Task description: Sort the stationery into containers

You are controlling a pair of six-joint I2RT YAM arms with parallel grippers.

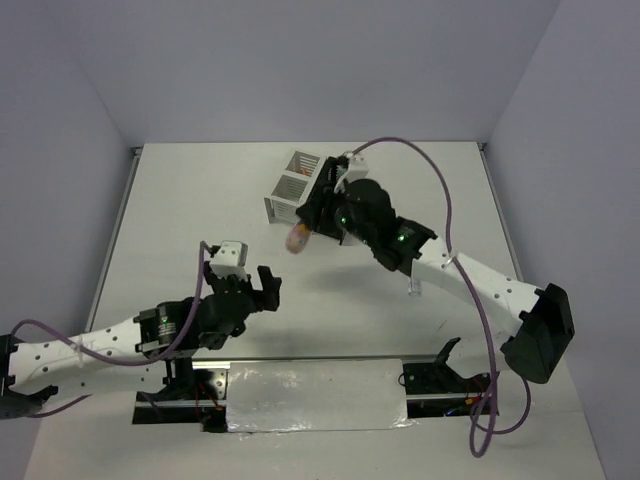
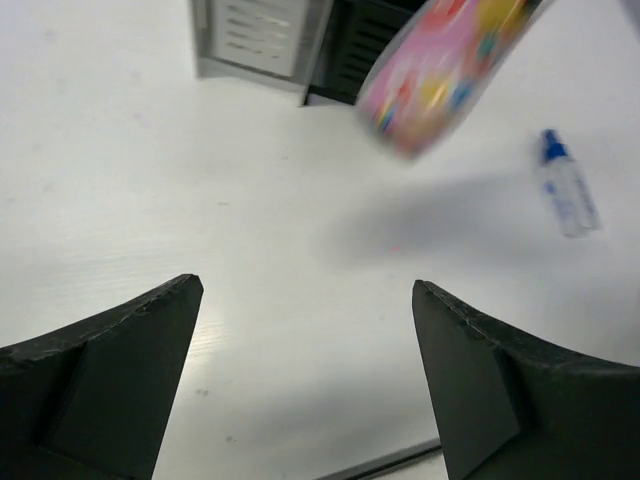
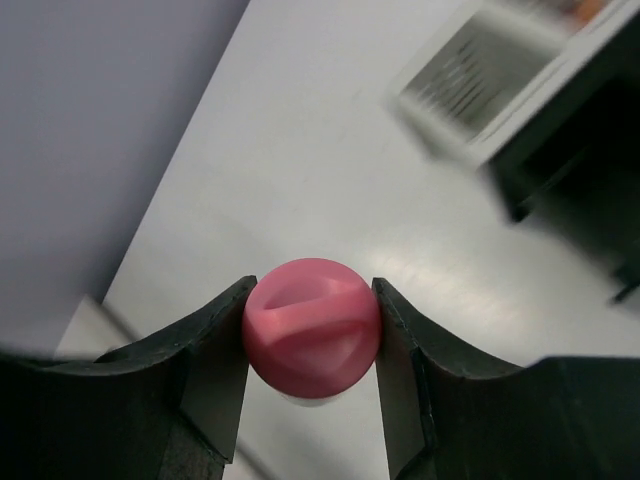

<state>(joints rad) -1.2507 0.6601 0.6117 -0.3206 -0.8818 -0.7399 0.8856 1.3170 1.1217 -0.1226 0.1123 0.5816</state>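
Right tool [image 3: 312, 290] closed, clamping pink tube [image 3: 312, 335]

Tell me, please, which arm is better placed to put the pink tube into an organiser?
Right: the right end effector grips the tube near the white organiser. The left end effector is open, empty and farther back.

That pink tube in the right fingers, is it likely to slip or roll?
Probably stiff: the pink tube looks undented between the right fingers. It may slip or twist, since only two sides of its curved, glossy surface are pinched. Laid on its side, it would likely roll.
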